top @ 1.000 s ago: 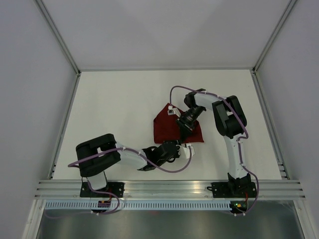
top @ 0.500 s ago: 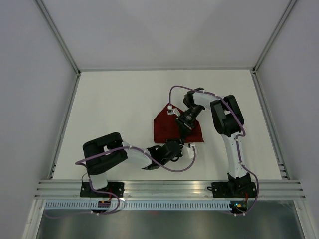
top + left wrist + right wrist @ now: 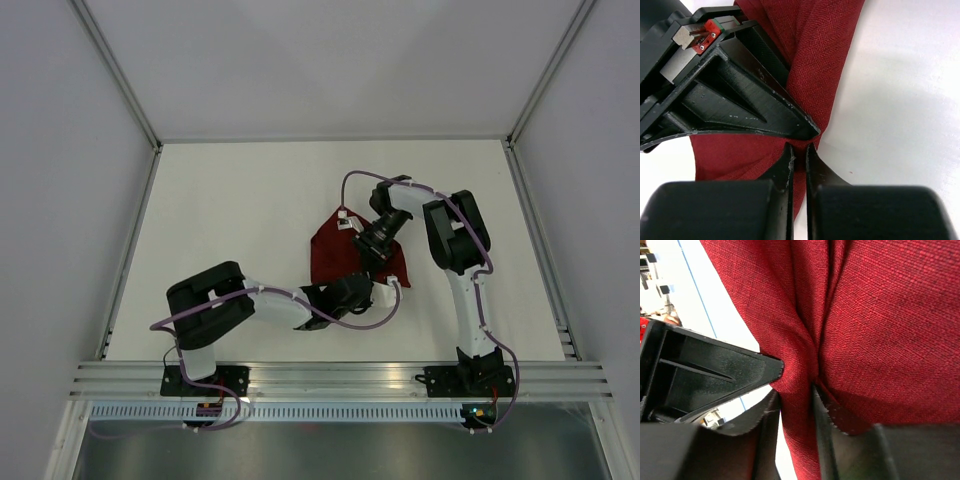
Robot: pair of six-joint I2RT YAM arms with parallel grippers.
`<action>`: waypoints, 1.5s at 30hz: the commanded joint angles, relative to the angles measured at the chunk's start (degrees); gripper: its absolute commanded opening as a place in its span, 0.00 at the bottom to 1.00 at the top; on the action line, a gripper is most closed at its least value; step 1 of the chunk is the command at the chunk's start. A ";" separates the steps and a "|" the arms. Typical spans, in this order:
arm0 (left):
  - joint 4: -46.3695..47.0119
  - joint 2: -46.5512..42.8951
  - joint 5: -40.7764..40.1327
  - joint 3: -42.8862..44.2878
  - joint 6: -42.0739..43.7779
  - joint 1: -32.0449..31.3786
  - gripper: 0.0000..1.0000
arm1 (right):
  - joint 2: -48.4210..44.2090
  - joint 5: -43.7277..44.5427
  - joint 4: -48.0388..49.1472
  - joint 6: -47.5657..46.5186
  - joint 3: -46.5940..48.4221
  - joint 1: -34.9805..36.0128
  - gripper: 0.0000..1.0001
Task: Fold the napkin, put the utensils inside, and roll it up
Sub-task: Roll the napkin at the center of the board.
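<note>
Where the napkin lies: the napkin [image 3: 335,255] sits right of centre on the table [image 3: 230,220], creased and bunched rather than flat, with both arms meeting over it.
Left gripper: the left gripper [image 3: 799,152] is closed to a sliver on a pinch of cloth at the napkin's near side.
Right gripper: the right gripper [image 3: 796,400] is opening around a ridge of cloth gathered between its fingers, with the left gripper's fingertip just beside it.
Fork: none shows in any view; whether cloth or an arm hides it cannot be told.
Risk, collision: the fingertips work almost tip to tip, so a small misjudged move could knock one gripper against the other.
Risk, slip: only the left gripper pinches the narrow fold, as the right opens around it; pulling could drag the thin cloth out of the left grip, or haul the whole napkin across the table.
Risk, crooked fold: with the cloth gathered in ridges, laying it down may leave uneven edges and a lumpy layer that rolls badly.
Risk, fork: with the fork out of sight, a drag could shift or bury it.
Writing: none legible; a red-and-green part [image 3: 707,31] on the right gripper bears no readable mark, and the cloth is plain.
</note>
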 commanded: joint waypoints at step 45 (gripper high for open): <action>-28.39 16.86 70.05 13.99 -27.25 26.66 0.02 | -63.40 21.28 70.06 -5.57 -60.77 1.54 0.74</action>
